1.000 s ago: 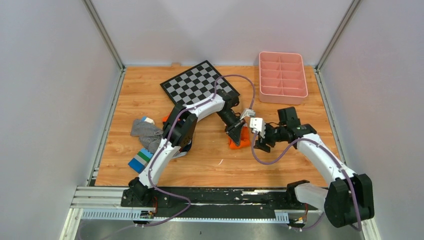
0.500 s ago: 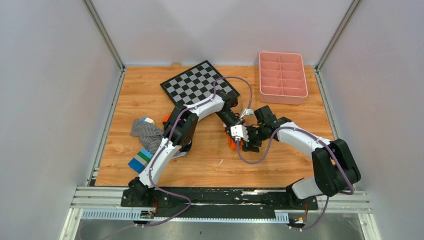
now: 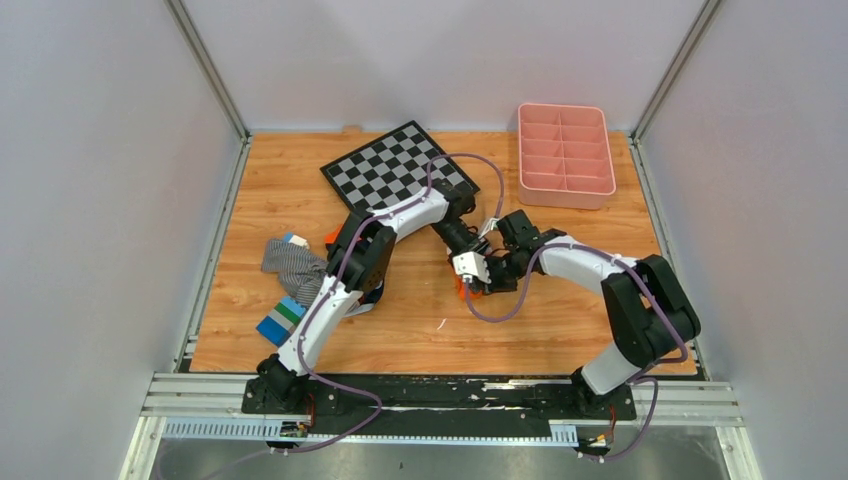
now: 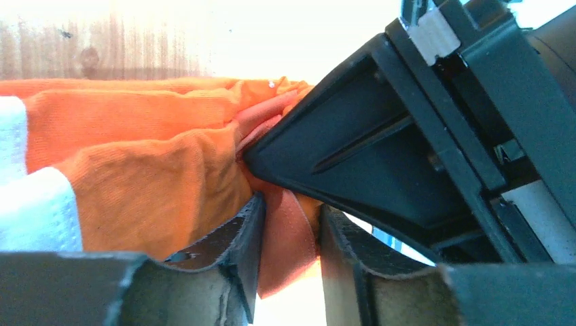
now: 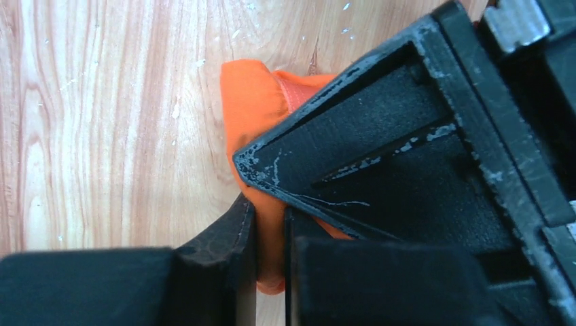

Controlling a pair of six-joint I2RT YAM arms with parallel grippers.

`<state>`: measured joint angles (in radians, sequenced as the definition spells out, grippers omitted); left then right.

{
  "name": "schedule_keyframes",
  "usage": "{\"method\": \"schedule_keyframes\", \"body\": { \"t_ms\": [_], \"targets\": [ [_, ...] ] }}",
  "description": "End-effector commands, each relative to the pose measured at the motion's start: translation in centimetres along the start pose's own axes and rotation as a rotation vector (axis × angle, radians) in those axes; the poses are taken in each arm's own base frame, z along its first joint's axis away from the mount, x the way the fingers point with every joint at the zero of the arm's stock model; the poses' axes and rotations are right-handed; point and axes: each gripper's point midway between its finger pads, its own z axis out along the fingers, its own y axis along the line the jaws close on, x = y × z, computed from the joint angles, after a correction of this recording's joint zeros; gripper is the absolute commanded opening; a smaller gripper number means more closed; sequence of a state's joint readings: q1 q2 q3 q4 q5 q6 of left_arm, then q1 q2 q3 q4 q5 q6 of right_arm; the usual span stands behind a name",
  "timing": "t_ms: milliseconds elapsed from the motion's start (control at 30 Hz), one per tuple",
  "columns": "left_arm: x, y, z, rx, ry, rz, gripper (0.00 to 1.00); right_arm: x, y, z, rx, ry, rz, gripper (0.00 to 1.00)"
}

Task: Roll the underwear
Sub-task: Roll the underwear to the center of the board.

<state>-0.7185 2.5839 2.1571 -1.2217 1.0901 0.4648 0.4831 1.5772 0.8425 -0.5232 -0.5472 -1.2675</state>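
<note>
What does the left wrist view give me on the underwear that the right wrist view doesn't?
Left wrist only: the white trim and the bunched folds of the underwear. Right wrist only: the bundle's rounded end lying on the table, with the right tool pinching a thin fold. Both: orange fabric between the camera's own tool tips, the other arm's tool wedged in from the upper right; the left tool stands wider.

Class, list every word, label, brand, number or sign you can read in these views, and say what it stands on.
None readable. The orange underwear shows only plain white trim in the left wrist view; the chessboard, pink tray and striped garment show no lettering from above, at least none large enough to read.
</note>
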Motion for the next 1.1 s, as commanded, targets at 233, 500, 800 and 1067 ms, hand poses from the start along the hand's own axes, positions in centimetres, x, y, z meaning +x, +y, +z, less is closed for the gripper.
{"method": "schedule_keyframes", "body": {
  "t_ms": [233,500,800,1067],
  "targets": [
    [-4.1,-1.4,-18.2,-0.606,-0.302,0.035,0.62,0.6,5.9,0.7,-0.447,0.023,0.377,0.0],
    [-2.8,-9.8,-25.6,-0.855,-0.601,0.33,0.59,2.1,1.5,1.7,-0.54,-0.007,0.829,0.0],
    [1.6,-11.5,-13.2,-0.865,-0.07,0.887,0.57,3.6,-0.5,3.6,-0.66,0.046,1.064,0.0],
    [-2.7,-6.0,-6.8,-0.956,0.041,1.075,0.6,4.0,-0.8,4.0,-0.653,0.073,1.084,0.0]
  ]
}}
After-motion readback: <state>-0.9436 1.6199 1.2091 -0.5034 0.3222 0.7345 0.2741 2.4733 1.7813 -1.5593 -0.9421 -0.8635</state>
